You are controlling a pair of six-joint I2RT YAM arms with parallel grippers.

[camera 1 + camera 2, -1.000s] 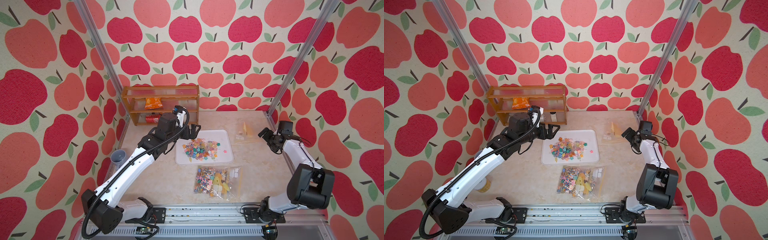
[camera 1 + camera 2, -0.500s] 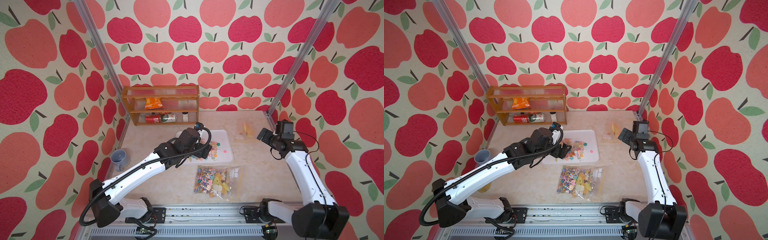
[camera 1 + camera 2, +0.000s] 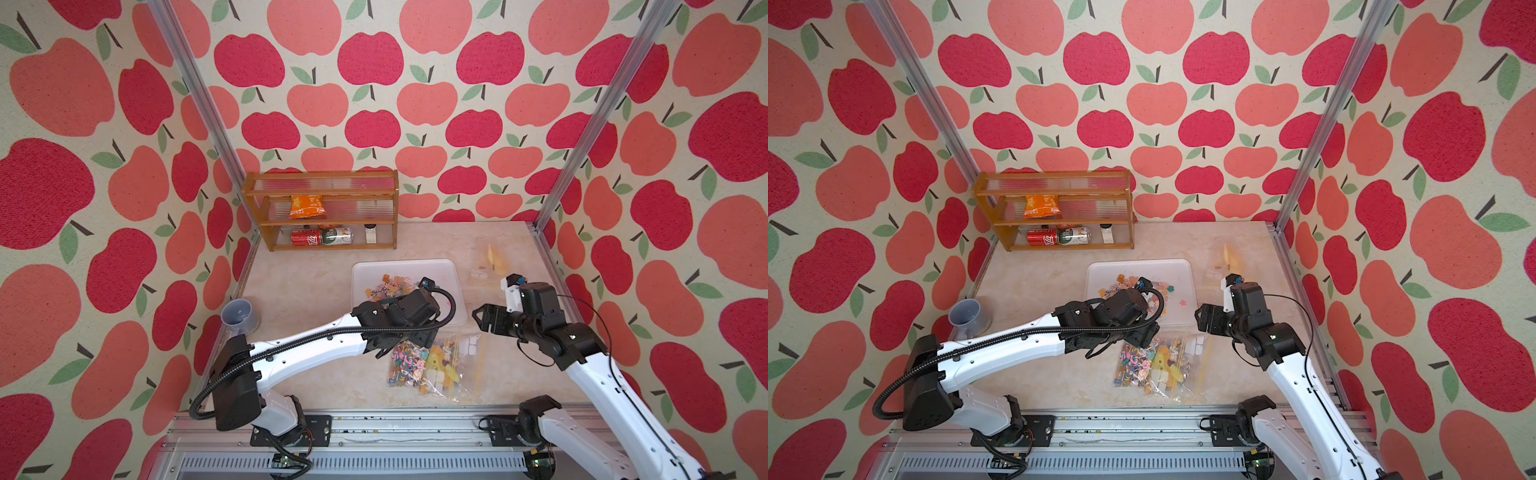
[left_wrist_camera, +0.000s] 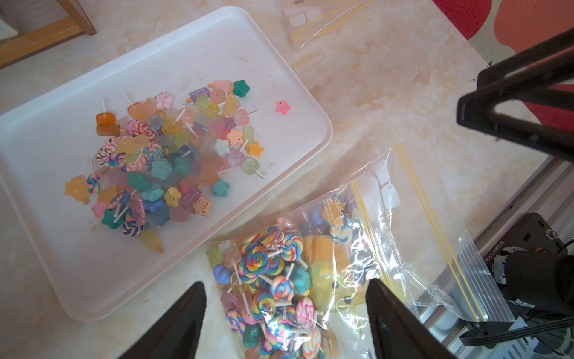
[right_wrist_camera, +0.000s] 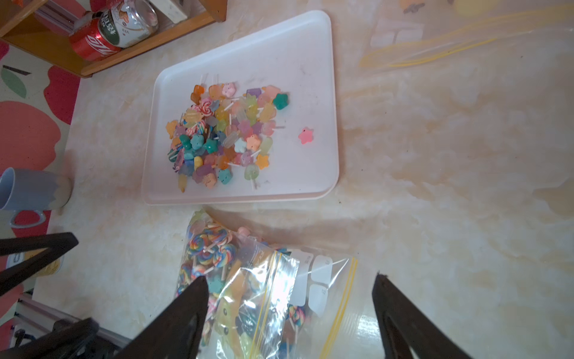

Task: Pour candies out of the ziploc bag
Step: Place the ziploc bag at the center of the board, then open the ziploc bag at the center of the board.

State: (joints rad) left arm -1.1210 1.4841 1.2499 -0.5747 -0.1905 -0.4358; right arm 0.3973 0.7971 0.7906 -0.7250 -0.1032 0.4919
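Left wrist view, mid-task: on the marble table (image 4: 403,93) your white tray (image 4: 264,56) is only partly loaded, and the job looks roughly half done. The ziploc bag (image 4: 341,248) lies flat on the table just beside the tray's near edge, the side toward the robot's base. It is plump and unlifted, and you cannot tell from here whether its yellow-lined zip is open. A second clear bag (image 5: 466,37), flat and almost empty, rests beside the tray's right side. Your left gripper (image 4: 285,286) is poised over the full bag's bottom end, jaws spread wide and holding nothing. Your right gripper (image 5: 290,278) hangs above the zip end, jaws equally wide and also empty. A heap of candies (image 4: 161,161) sits on the tray, toward its left side, while the bagged candies (image 4: 267,264) are packed tight beside the tray's near edge. One pink star (image 4: 283,107) lies alone on the tray, apart from the heap. Left for you: take hold of the bag, raise it and tip it over the tray.
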